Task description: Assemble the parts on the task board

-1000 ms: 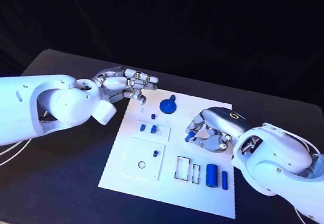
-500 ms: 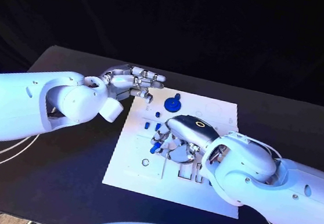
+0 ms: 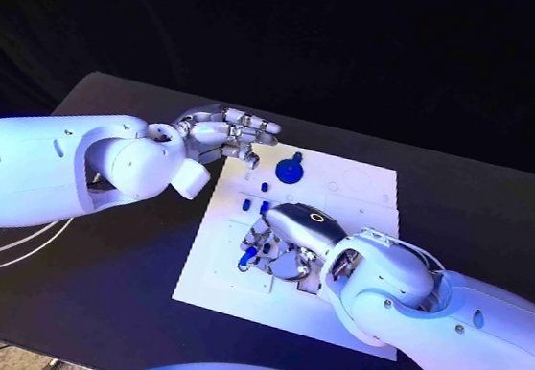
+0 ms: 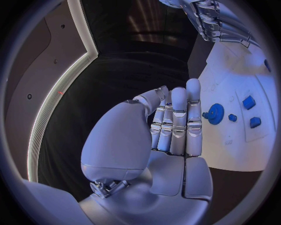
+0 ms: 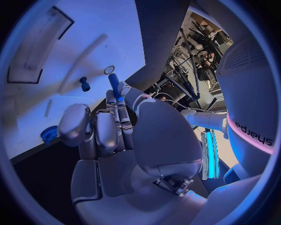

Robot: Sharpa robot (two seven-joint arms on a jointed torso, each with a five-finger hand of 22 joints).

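The white task board [image 3: 328, 324] lies mid-table. My right hand [image 3: 281, 246] hovers low over the board's left middle and pinches a blue cylinder [image 5: 114, 86] at its fingertips; the cylinder's tip [image 3: 245, 258] pokes out to the left. In the right wrist view, a small blue peg [image 5: 85, 84] and a round hole [image 5: 109, 70] lie just past it. My left hand [image 3: 231, 134] hangs at the board's far left corner, holding nothing, fingers side by side [image 4: 175, 122]. A blue gear [image 3: 290, 170] and two blue blocks [image 3: 254, 206] sit on the board's far half.
My right forearm [image 3: 455, 315] covers the board's near right part. A long rectangular recess [image 5: 35, 47] shows in the board on the near side of the right hand. Bare black table [image 3: 100, 263] lies left of the board, under my left arm.
My right hand has swung from the board's right middle across to its left middle and come nearer to me. My left hand has stayed near the far left corner. The camera has shifted.
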